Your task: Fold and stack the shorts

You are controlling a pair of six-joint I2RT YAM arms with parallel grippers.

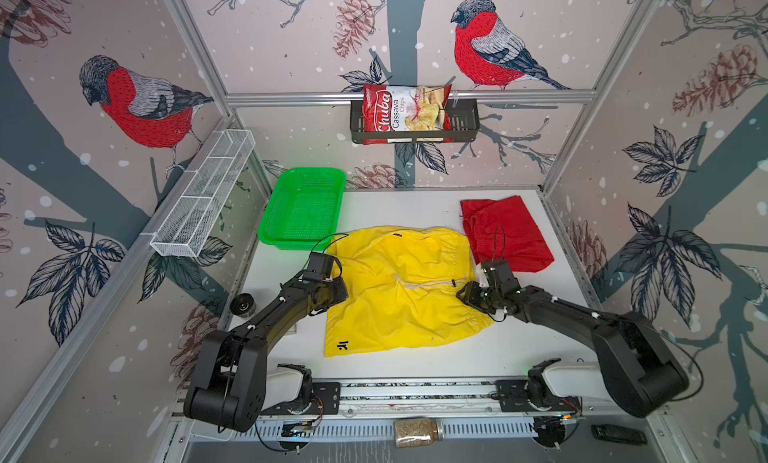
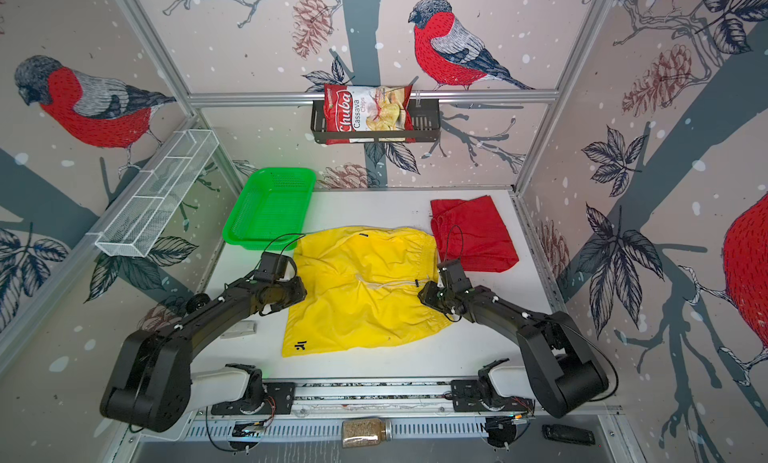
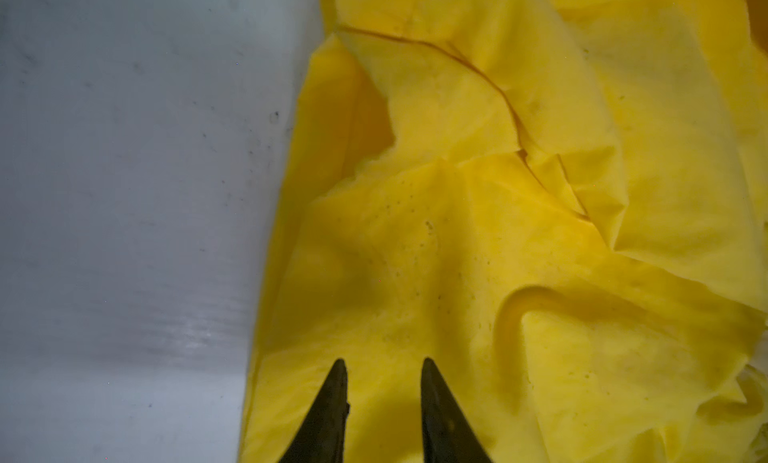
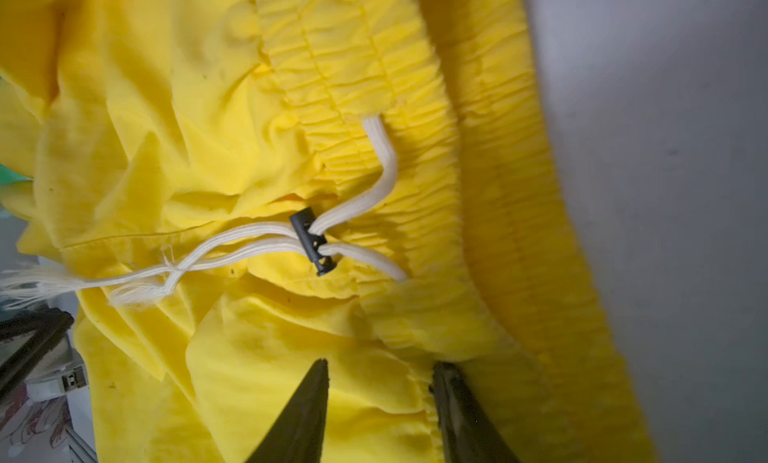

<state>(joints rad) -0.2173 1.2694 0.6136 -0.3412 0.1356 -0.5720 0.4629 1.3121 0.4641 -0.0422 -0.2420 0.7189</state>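
Observation:
The yellow shorts (image 1: 399, 299) lie spread out and wrinkled in the middle of the white table (image 1: 519, 348), with a small black logo at the near left corner. Their gathered waist (image 4: 415, 157) and pale drawstring (image 4: 257, 243) point to the right. The red shorts (image 1: 507, 232) lie folded at the back right, touching the yellow pair's far corner. My left gripper (image 1: 338, 292) (image 3: 382, 361) hangs over the yellow pair's left edge, jaws apart over flat cloth. At the waist, my right gripper (image 1: 461, 294) (image 4: 380, 363) stands with jaws apart, straddling a raised fold of yellow cloth.
A green mesh basket (image 1: 303, 207) stands at the back left, next to the yellow shorts. A white wire shelf (image 1: 203, 195) hangs on the left wall. A dark rack holding a chips bag (image 1: 405, 112) hangs on the back wall. A black wheel (image 1: 243, 305) lies by the left arm.

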